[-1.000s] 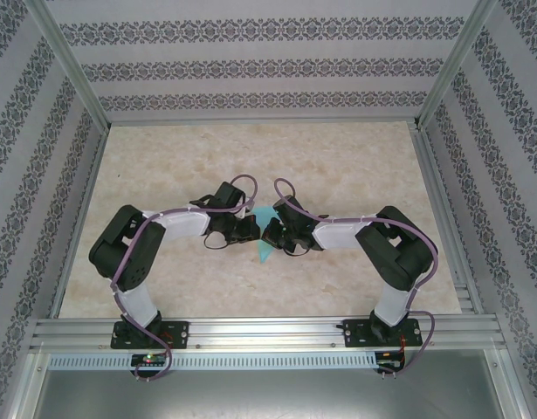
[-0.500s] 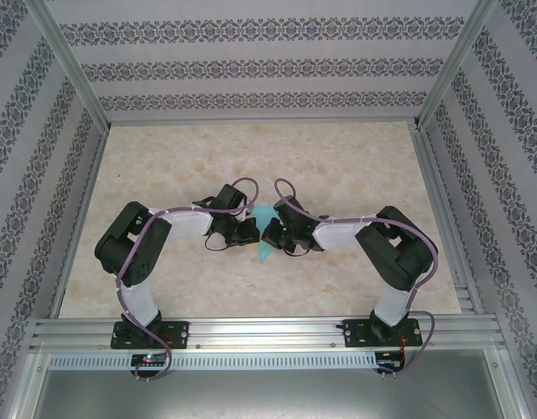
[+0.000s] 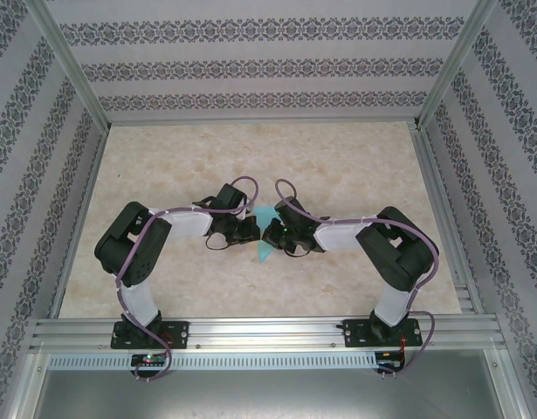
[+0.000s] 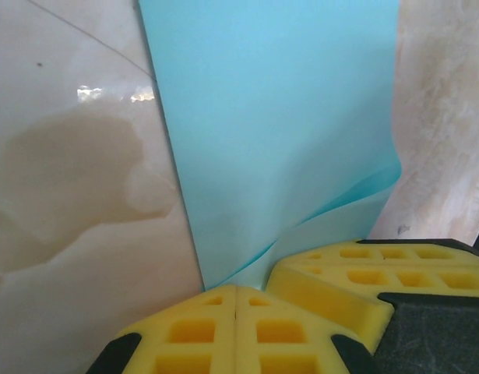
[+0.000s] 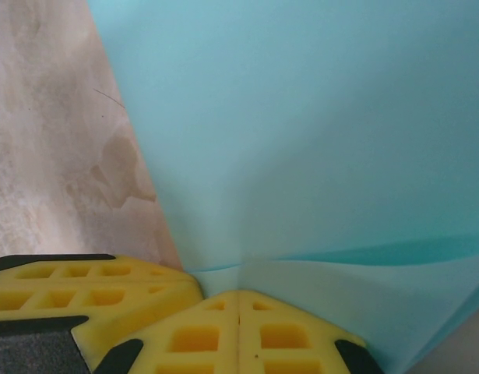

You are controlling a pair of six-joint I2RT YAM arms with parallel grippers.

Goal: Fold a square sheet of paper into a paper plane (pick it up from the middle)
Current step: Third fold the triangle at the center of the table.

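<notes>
The left pincer (image 4: 236,294) has its yellow pads pressed flat together on the near edge of the turquoise sheet of paper (image 4: 278,132). The right pincer (image 5: 239,298) is closed in the same way on that edge, just beside the left one. Ahead of both pincers the sheet slopes away over the marbled tabletop (image 4: 75,195). A lower layer curls out to the right of the left pincer. From above, the two pincers meet tip to tip, with a pointed corner of paper (image 3: 264,254) on their near side and a sliver beyond them.
</notes>
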